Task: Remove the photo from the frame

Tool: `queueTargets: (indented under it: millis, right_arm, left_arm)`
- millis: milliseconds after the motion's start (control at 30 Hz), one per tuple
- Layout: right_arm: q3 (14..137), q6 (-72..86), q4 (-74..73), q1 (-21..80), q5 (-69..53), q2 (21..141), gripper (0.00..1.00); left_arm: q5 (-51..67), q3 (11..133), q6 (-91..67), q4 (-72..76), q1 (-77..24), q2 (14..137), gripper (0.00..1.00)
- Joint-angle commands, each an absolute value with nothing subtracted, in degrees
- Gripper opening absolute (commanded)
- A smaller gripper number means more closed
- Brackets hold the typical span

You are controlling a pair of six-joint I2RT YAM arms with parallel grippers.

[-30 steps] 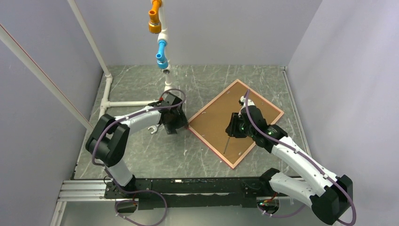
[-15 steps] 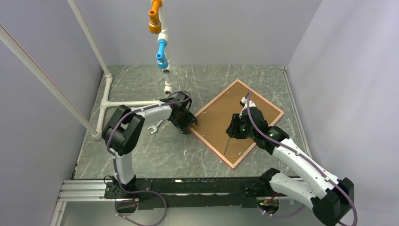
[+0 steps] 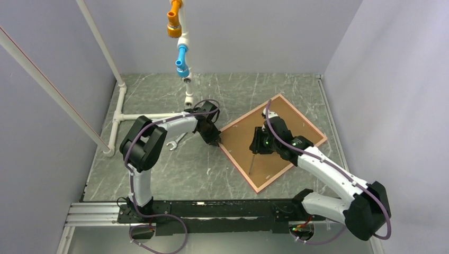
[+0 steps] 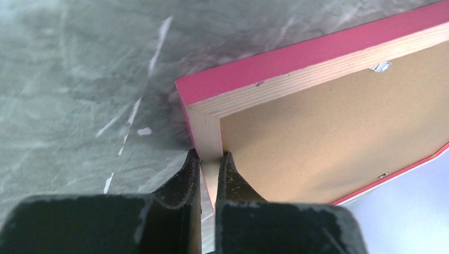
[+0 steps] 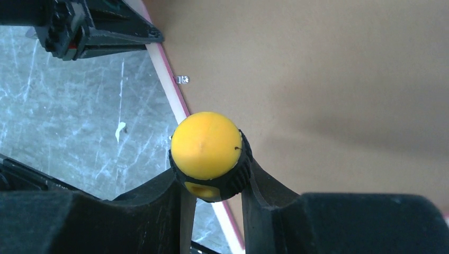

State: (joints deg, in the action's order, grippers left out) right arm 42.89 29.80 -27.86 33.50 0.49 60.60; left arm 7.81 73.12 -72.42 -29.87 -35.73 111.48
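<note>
The frame (image 4: 317,50) sits back-up on the table (image 4: 79,79), its corner pinched in the left gripper (image 4: 210,156), the photo hidden under the brown backing board (image 5: 328,79). The right gripper (image 5: 212,185) clamps a yellow-capped screwdriver (image 5: 206,145) over that board. The backing looks unopened, the photo yet to come out.

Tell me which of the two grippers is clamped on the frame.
The left gripper: its jaws pinch the frame by the edge beside a corner. The right gripper grips a yellow-capped screwdriver instead.
</note>
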Motion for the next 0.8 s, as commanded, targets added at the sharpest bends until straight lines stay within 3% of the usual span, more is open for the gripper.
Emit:
queueTargets:
  millis: [0, 400, 767]
  right_arm:
    - [47.92, 27.77, -18.42, 33.39, -2.29, 64.59, 0.0]
    - [56.61, 26.72, -6.47, 33.36, -2.05, 80.44, 0.0]
    - [63.81, 26.98, -7.23, 33.28, -1.17, 88.52, 0.0]
  left_arm:
    - [0.53, 69.3, -55.34, -25.52, -36.19, 114.21, 0.0]
    - [11.98, 66.01, -49.52, -13.01, -33.7, 114.53, 0.0]
    - [15.65, 63.1, -49.86, -8.85, -33.3, 114.95, 0.0]
